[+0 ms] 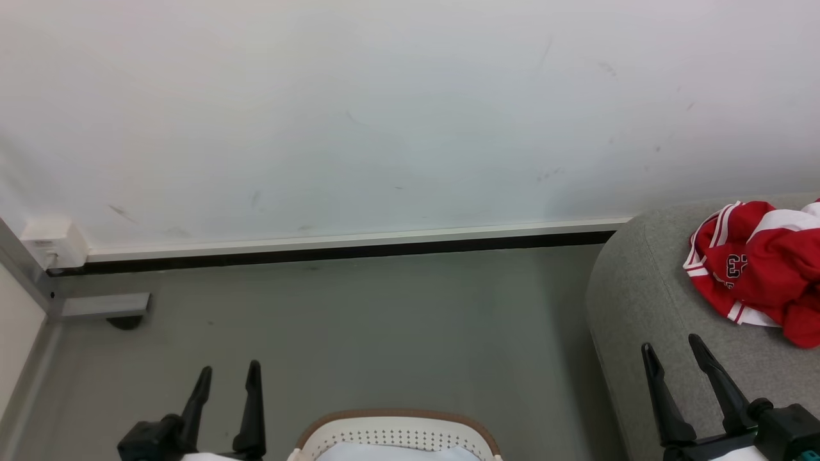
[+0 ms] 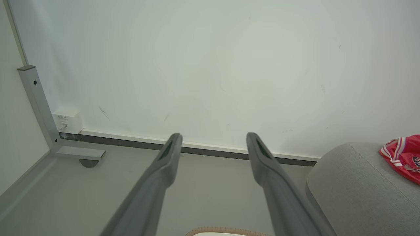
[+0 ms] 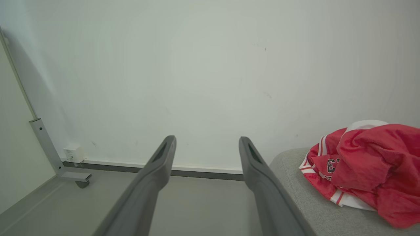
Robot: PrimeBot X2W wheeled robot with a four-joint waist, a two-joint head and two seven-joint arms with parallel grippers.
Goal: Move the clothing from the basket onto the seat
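Bare grey floor is stretching open from the basket at the near edge up to the wall, which is closing off the far side. The seat is blocking the right, its rounded corner bulging toward the open floor; the jersey is taking up its far right part, leaving bare cushion nearer. At the far left a metal post and its foot are jutting onto the floor.

Backs onto a plain white, faintly scuffed wall with pale skirting strip. Sits on smooth grey floor. Has grey metal post and small white wall box at left.
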